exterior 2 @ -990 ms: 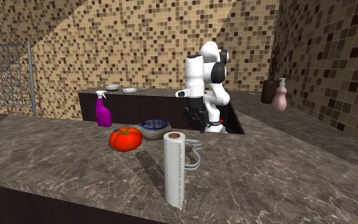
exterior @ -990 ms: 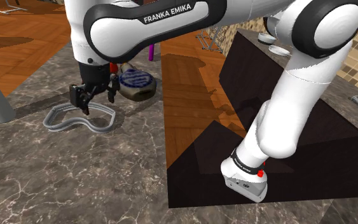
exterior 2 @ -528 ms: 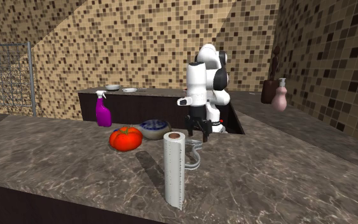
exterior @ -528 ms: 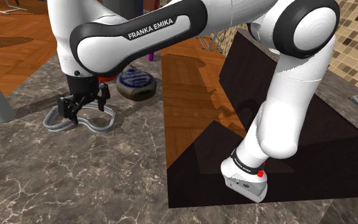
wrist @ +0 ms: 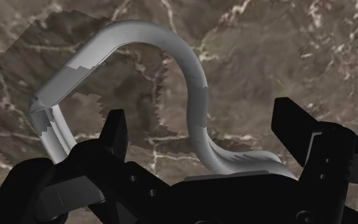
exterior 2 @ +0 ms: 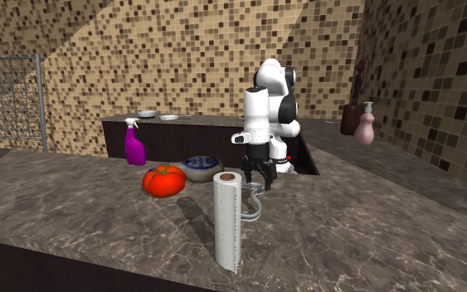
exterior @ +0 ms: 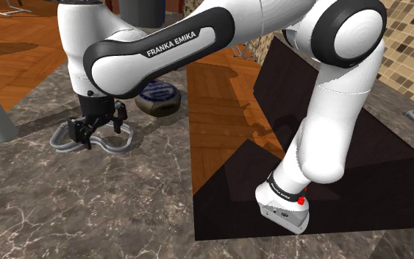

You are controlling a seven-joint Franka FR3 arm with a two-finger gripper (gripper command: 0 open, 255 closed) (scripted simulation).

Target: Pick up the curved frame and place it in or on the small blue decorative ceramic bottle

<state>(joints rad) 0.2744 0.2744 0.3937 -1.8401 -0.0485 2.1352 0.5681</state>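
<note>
The curved frame [exterior: 60, 138] is a grey looping rim lying flat on the dark marble counter [exterior: 87, 206]. My gripper [exterior: 92, 131] has come down over its middle, open. In the wrist view the two black fingers [wrist: 116, 136] stand apart with the frame [wrist: 189, 69] running between them, neither pad clearly touching it. The small blue patterned bottle [exterior: 159, 96] lies just beyond the frame, toward the shoulder view's right. In the second exterior view the gripper [exterior 2: 256, 176] hangs low over the frame [exterior 2: 255, 204], with the blue bottle [exterior 2: 200, 167] to its left.
A red tomato [exterior 2: 164, 180] sits next to the blue bottle, and a purple spray bottle [exterior 2: 134, 143] stands behind it. A paper towel roll [exterior 2: 227, 221] stands upright near the frame. The counter's edge drops to the dark stand [exterior: 323, 132] at the shoulder view's right.
The gripper has moved toward the shoulder view's left and down, from beside the blue bottle to low over the frame. The frame has not moved.
</note>
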